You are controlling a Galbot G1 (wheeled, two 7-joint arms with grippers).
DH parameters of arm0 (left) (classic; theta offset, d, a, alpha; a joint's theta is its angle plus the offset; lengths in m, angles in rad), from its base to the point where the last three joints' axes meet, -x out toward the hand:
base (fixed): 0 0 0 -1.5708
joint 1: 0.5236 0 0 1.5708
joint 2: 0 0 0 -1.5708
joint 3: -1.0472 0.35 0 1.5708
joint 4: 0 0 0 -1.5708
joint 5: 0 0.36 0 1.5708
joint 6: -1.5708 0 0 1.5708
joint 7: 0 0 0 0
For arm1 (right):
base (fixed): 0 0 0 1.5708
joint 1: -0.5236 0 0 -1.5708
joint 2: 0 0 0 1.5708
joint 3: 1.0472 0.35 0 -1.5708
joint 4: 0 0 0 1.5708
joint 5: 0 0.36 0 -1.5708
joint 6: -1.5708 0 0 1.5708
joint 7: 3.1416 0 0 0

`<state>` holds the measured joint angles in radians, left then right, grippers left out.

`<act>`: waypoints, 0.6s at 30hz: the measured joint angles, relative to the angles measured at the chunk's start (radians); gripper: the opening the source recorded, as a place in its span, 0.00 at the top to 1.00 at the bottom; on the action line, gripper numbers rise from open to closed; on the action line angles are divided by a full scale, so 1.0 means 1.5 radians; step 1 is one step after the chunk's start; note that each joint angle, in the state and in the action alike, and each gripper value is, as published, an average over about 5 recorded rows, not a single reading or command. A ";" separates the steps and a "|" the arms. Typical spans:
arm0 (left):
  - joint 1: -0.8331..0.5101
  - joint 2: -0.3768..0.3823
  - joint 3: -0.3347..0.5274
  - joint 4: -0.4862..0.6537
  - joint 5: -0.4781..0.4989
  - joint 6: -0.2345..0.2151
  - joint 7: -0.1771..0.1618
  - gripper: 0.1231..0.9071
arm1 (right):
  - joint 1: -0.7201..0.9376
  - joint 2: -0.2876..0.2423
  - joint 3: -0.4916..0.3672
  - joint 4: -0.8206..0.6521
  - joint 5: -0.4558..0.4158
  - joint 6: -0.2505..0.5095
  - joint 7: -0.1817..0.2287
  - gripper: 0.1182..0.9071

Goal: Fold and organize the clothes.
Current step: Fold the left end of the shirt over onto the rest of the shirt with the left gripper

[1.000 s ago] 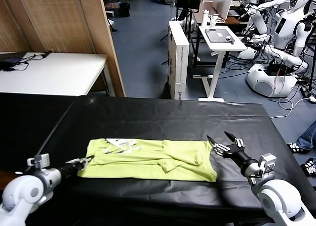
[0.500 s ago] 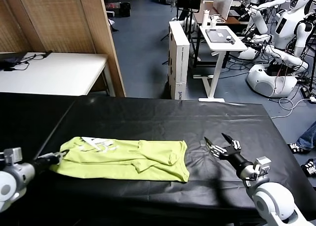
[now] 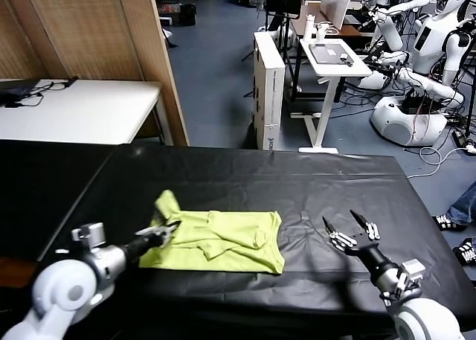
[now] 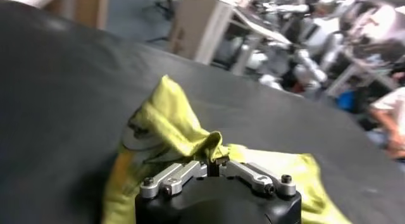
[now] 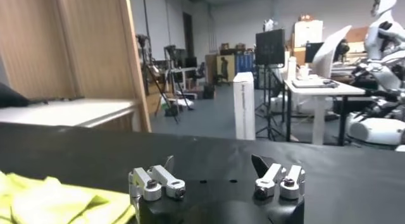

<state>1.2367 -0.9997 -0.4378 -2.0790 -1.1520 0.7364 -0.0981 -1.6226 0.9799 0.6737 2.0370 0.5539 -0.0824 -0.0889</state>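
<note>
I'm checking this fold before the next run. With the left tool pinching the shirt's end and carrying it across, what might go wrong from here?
1. The left tool is shut on only a small bunch of the lime yellow-green cotton T-shirt, so the cloth may slip out mid-fold.
2. The lifted end is crumpled, so the fold may land uneven.
3. The right tool hangs open beside the shirt, not holding it, so the shirt may drag along the black table cover.

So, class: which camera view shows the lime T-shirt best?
The head view: the whole T-shirt lies on the black table, its end lifted by the shut left gripper. The left wrist view shows only bunched cloth; the right wrist view shows just a corner.
</note>
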 joint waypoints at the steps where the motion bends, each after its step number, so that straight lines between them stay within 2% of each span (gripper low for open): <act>1: -0.010 -0.006 0.015 0.003 0.001 0.000 -0.003 0.90 | -0.003 0.001 0.002 0.000 -0.001 0.000 0.001 0.00; 10: -0.071 -0.033 0.122 -0.001 0.002 0.000 -0.020 0.90 | -0.014 0.012 0.007 0.000 -0.014 0.000 -0.001 0.00; 18: -0.074 -0.043 0.164 -0.007 0.004 0.000 -0.032 0.90 | -0.012 0.016 -0.001 -0.001 -0.022 -0.001 -0.002 0.00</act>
<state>1.1255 -1.0646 -0.1921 -2.0899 -1.1463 0.7363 -0.1463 -1.6411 1.0035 0.6715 2.0350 0.5209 -0.0834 -0.0913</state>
